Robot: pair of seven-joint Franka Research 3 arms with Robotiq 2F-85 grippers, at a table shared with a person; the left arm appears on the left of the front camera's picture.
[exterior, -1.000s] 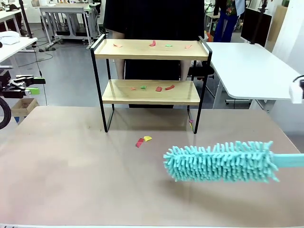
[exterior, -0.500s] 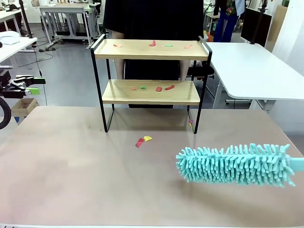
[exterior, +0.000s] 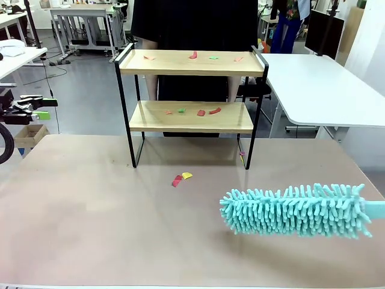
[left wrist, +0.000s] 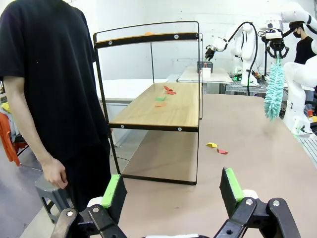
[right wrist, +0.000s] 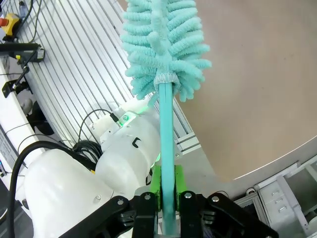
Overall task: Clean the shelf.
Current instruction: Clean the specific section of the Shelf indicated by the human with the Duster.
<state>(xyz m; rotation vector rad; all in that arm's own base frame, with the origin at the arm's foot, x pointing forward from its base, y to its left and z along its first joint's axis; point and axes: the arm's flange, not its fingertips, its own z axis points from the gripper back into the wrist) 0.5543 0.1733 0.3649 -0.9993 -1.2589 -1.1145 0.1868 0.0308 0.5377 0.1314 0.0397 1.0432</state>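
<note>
While the front view looks across the brown table [exterior: 90, 217], the shelf [exterior: 191, 64] stands toward the table's far edge, with a person in black [exterior: 192, 24] directly behind it. Small red, green and orange scraps [exterior: 194, 55] lie on the shelf's upper board, and more lie on its lower board. Two further scraps, one red and one yellow [exterior: 181, 178], lie on the table just in front of the shelf. A teal duster [exterior: 295, 211] is held level in the air, in front of the shelf and toward its right, well apart from it. Its handle runs off the picture's right edge. From the left wrist view, the left gripper [left wrist: 172, 187] is released: its green pads stand wide apart with nothing between them, pointed at one end of the shelf. The person's hand [left wrist: 54, 173] hangs beside the shelf, and the duster is held level beyond it. From the right wrist view, the right gripper [right wrist: 167, 182] is clamped on the duster's handle, both green pads pressed against it, with the fluffy head extended away over the table.
</note>
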